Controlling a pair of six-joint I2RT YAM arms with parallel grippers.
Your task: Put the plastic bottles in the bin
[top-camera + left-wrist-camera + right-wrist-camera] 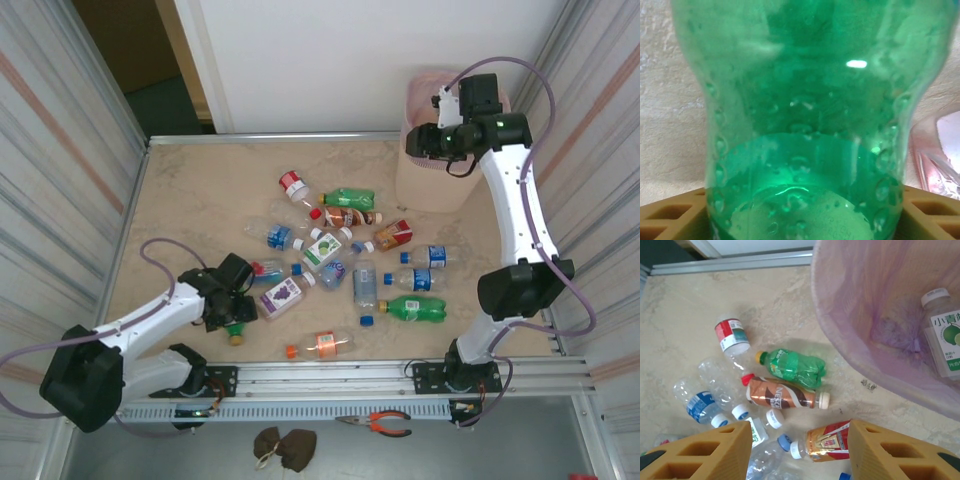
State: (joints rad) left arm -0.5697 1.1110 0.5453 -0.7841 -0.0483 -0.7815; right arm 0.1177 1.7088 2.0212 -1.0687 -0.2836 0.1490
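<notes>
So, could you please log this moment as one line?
left gripper: around green bottle, grip unconfirmed | right gripper: open, empty, beside bin | bin: white-capped bottle inside

Bench (200, 190): beige marbled top, metal rail along near edge. Scattered across middle, lying on sides: red-label bottle (294, 186), green bottle (349, 198) and brown bottle (350, 216) toward far side; purple-label bottle (282, 296) and orange-label bottle (322, 345) nearer. Blue-capped bottles among them. Pink bin (430, 185) upright at far right corner.
</notes>
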